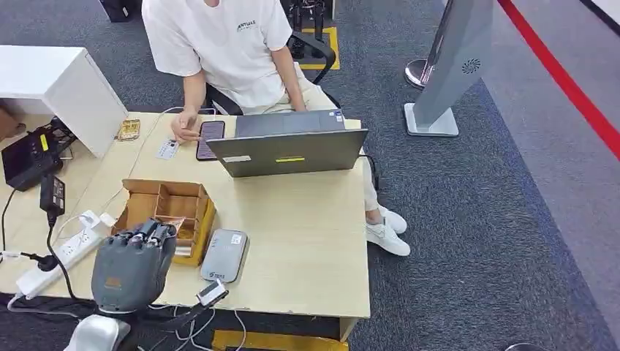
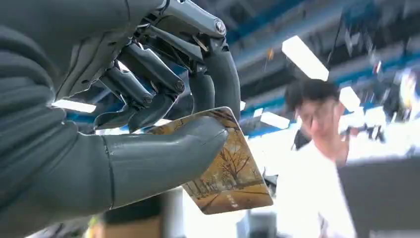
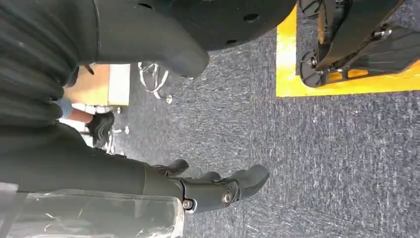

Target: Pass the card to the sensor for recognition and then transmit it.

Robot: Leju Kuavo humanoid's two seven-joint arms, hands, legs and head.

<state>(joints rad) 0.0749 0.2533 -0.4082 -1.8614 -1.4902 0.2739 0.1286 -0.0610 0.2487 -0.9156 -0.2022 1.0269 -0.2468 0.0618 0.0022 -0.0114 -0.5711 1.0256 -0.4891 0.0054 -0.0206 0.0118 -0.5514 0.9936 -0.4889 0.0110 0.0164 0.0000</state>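
Observation:
A card [image 2: 230,173] printed with autumn trees in brown and gold is pinched between the thumb and fingers of my left hand [image 2: 148,124]. In the head view that left hand [image 1: 133,265] hovers over the near-left part of the wooden table [image 1: 307,248], just in front of a cardboard box [image 1: 164,206]. The grey flat sensor [image 1: 224,254] lies on the table immediately right of the hand. My right hand [image 3: 74,158] hangs beside my body above grey carpet, its fingers [image 3: 218,191] apart and holding nothing.
A person in a white shirt [image 1: 227,51] sits across the table behind an open laptop [image 1: 289,146], one hand by a phone [image 1: 210,139]. A power strip [image 1: 62,256] and cables lie at the left. The camera mounted on my left wrist is over the near edge.

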